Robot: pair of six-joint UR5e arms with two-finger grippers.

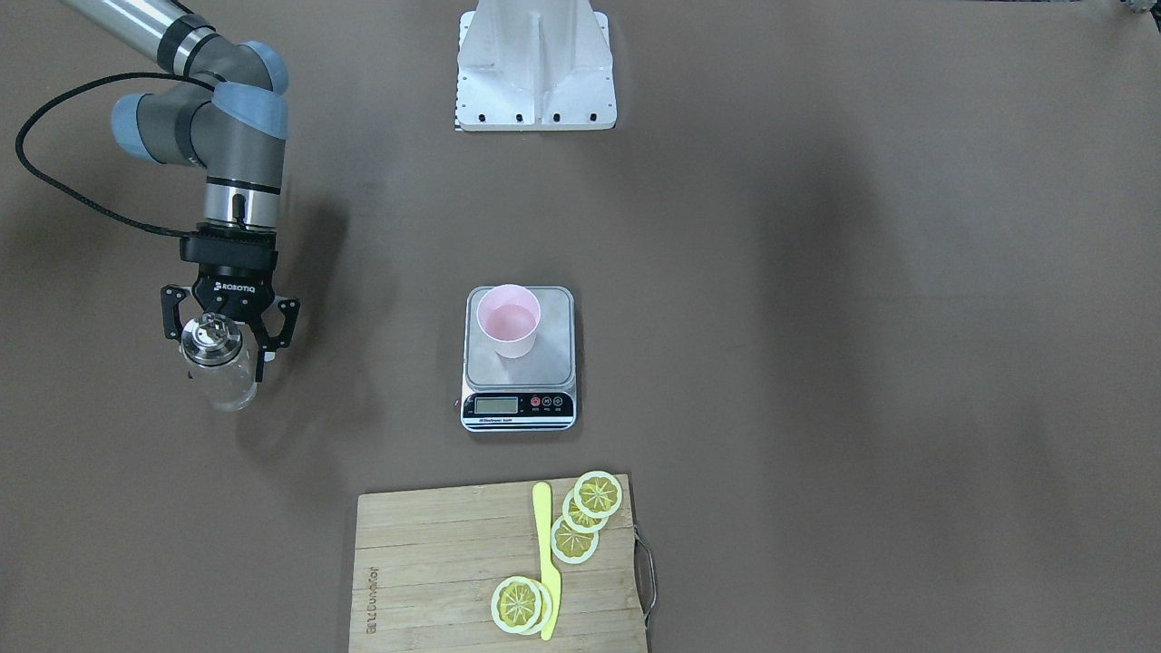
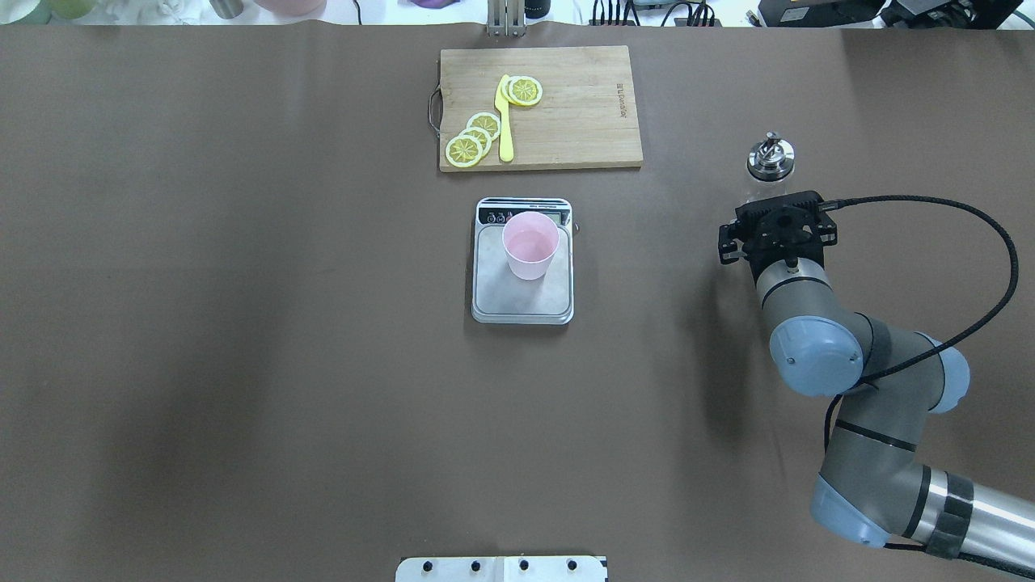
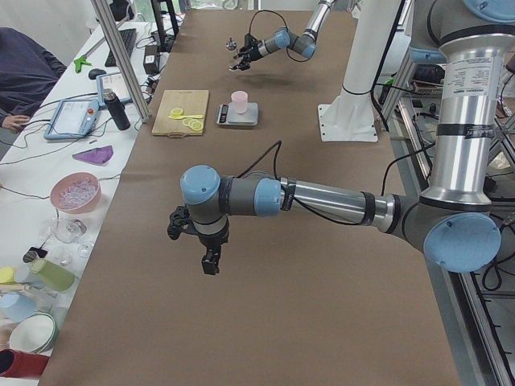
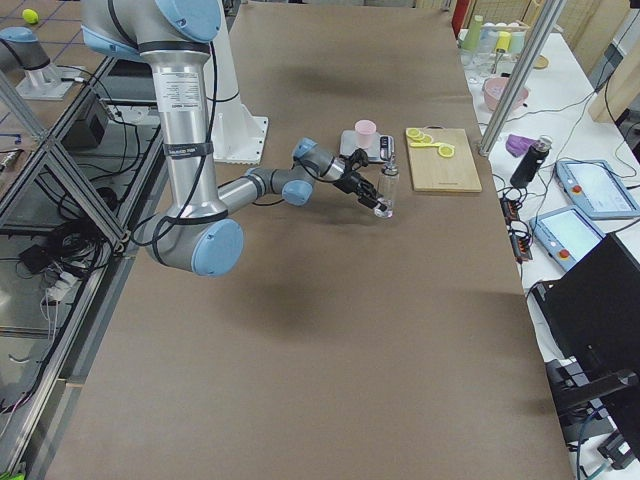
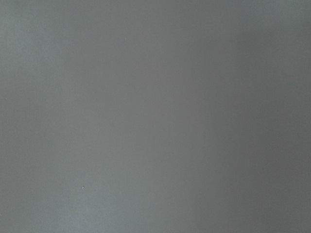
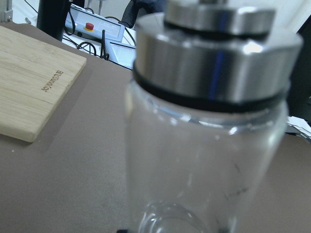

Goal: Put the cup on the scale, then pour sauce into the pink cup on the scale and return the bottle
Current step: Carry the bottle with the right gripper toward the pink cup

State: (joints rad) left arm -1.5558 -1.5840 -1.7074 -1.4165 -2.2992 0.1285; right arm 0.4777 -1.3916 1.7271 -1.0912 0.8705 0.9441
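**Step in hand:** bringing the just-grasped bottle to the cup, which I judge to be for the pour.

**Left:** the left gripper (image 3: 209,264) hangs over the plain brown matte counter (image 2: 242,339). It holds nothing that I can see. Only a side camera shows it, and it is fully open.

**Centre:** the small pale pink plastic cup (image 2: 530,245) stands upright on the rectangular steel-topped kitchen scale (image 2: 517,301), at the middle of its plate. Placing looks done, but pouring is still to come.

**Right:** the right gripper (image 1: 221,361) is spread wide, with its fingers against either side of the clear glass cylindrical bottle (image 1: 220,388). It grips below the shiny metal pourer cap (image 2: 770,159). The bottle is upright and well apart from the scale. I cannot tell whether its base touches the counter.

**Next move (judgement):** keep hold of the bottle, carry it toward the cup, then tilt it to pour.

**Surface:** beyond the scale lies a bamboo cutting board (image 2: 582,113) carrying lemon slices (image 2: 477,133) and a yellow plastic knife (image 2: 504,121). A white arm-mount plate (image 1: 535,68) sits at the robot's edge.

**Room:** on the operators' side there is a person in dark clothing (image 3: 20,72), a control tablet (image 3: 74,121), and a pink bowl (image 3: 75,193) among cups on a side bench.
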